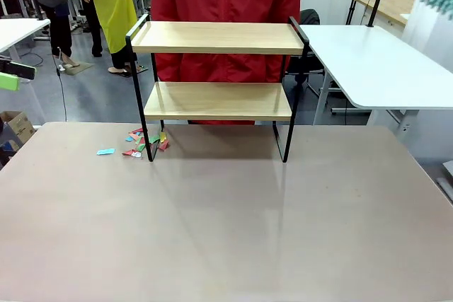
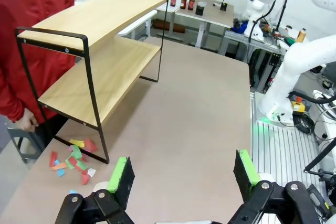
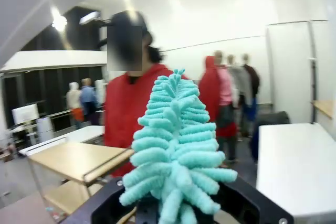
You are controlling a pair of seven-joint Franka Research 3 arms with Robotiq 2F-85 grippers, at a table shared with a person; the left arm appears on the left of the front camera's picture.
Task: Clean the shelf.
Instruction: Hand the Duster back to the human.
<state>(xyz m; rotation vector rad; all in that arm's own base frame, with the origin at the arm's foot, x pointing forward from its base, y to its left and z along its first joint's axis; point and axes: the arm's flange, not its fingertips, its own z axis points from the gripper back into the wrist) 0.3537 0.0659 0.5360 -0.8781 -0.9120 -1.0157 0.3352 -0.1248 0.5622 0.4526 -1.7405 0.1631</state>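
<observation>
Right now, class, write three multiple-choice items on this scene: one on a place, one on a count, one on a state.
1. Where do the coloured paper scraps lie?
A. top board
B. table, by the shelf's leg
C. lower board

2. How many wooden boards has the shelf?
A. one
B. two
C. three

3. The right claw is
A. open, holding nothing
B. shut on a bottle
C. shut on the turquoise duster

Answers: B, scraps lie on the table; B, two tiers; C, duster rises from the claw.

The two-tier shelf [image 1: 218, 68] had light matt wooden boards and a thin black metal frame. The beige table [image 1: 226, 224] looked smooth with a faint sheen. The turquoise duster [image 3: 176, 150] was of fluffy chenille cloth.
</observation>
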